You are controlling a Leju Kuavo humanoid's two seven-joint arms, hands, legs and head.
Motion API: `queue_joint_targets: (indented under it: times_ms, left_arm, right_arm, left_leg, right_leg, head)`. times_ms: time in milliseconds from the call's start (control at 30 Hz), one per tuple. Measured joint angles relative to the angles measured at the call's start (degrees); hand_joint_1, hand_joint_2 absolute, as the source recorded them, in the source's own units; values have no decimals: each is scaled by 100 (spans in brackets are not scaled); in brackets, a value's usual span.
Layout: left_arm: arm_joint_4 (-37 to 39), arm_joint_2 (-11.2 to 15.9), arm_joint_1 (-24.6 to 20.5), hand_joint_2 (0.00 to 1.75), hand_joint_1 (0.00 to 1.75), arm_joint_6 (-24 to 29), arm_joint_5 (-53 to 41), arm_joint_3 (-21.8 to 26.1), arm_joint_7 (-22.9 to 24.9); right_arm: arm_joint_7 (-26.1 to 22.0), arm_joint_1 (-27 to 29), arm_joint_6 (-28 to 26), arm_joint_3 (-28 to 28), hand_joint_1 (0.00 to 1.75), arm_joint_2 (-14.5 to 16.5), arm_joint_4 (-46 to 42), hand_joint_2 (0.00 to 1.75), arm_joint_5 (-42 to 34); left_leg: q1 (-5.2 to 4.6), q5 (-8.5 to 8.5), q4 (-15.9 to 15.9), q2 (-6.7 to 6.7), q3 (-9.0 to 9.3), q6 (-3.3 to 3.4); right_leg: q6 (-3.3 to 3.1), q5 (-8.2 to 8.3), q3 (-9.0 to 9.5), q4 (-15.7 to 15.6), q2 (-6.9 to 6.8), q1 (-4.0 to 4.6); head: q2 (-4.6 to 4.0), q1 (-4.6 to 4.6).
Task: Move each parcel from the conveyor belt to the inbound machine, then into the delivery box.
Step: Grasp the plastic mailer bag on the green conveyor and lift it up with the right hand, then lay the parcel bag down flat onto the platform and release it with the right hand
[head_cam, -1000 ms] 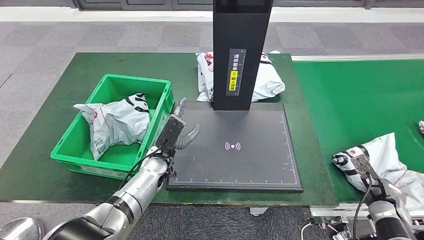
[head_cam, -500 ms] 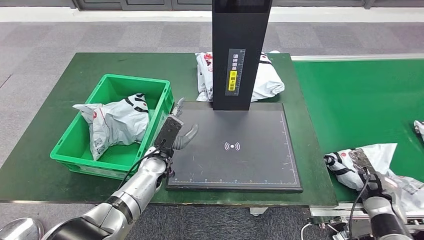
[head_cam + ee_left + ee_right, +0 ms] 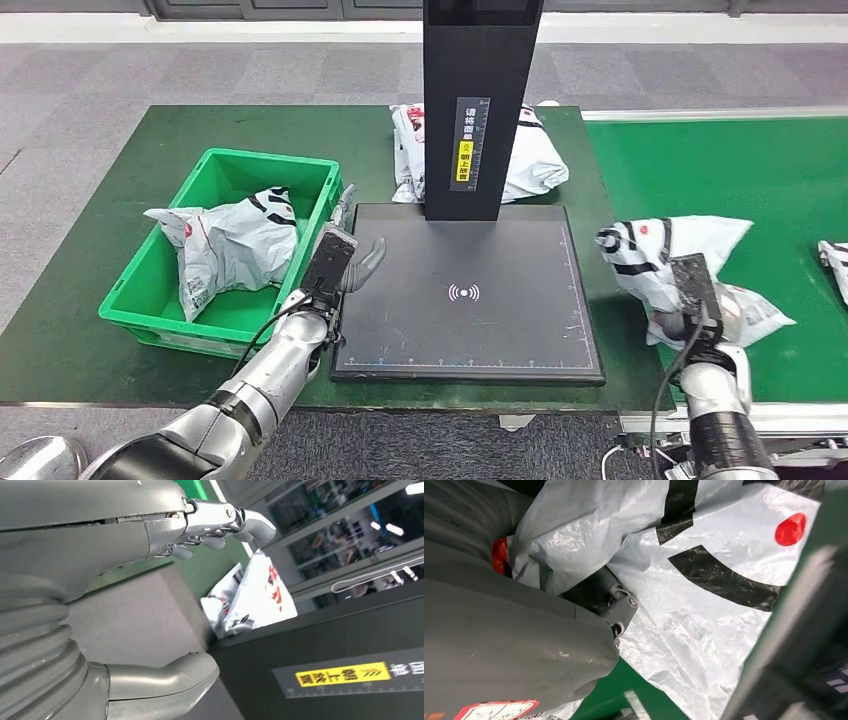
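Observation:
My right hand (image 3: 693, 293) grips a white parcel with black and red marks (image 3: 672, 259), lifted above the near left edge of the green conveyor belt (image 3: 740, 180); up close the parcel (image 3: 704, 595) wraps around my fingers (image 3: 611, 600). The black inbound machine's flat scan plate (image 3: 470, 295) lies left of it, under a tall black post (image 3: 478, 105). My left hand (image 3: 338, 262) hovers open at the plate's left edge, beside the green delivery box (image 3: 320, 215), which holds one white parcel (image 3: 235, 245). The left hand's fingers (image 3: 220, 522) are spread with nothing in them.
Another white parcel (image 3: 530, 160) lies on the green table (image 3: 120, 180) behind the machine's post. A further parcel's corner (image 3: 836, 258) peeks in on the belt at the far right. The table's near edge runs just below the scan plate.
My right hand has lifted the parcel off the belt and carried it up and to the left, toward the scan plate. My left hand drifted slightly left and up.

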Motion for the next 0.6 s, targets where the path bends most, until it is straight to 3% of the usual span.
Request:
queue_joint_targets:
  times_ms: [267,433,500,567,600]
  left_arm:
    - [-89,36,-15,175,0,227,-135,2,-52]
    - [-82,34,-43,175,0,230,-161,2,-75]
    - [-78,34,-63,175,0,223,-175,3,-78]
    - [-64,32,-93,175,0,222,-186,3,-78]
    - [-56,31,-107,175,0,225,-189,3,-79]
  right_arm:
    - [126,-55,-101,2172,175,393,-988,175,141]
    - [105,-135,-92,2984,173,476,-1055,175,95]
    - [163,-165,15,3197,86,508,-1059,175,44]
    - [280,-188,165,3404,0,545,-1046,87,-33]
    - [343,-207,242,3511,0,559,-1029,44,-70]
  left_leg:
    - [12,7,-2,-5,1,-11]
    - [12,8,0,-16,-2,-11]
    - [11,8,0,-14,-2,-11]
    - [10,7,1,-13,-2,-10]
    - [10,7,1,-13,-2,-10]
  right_leg:
    - [-4,1,-1,2,1,11]
    - [-4,1,2,2,-6,10]
    - [-4,1,1,2,-4,9]
    - [-4,1,0,2,-4,9]
    - [-4,1,0,2,-4,9]
  head:
    - [0,-2]
    - [-1,-1]
    - [-1,-1]
    - [0,-2]
    - [-1,-2]
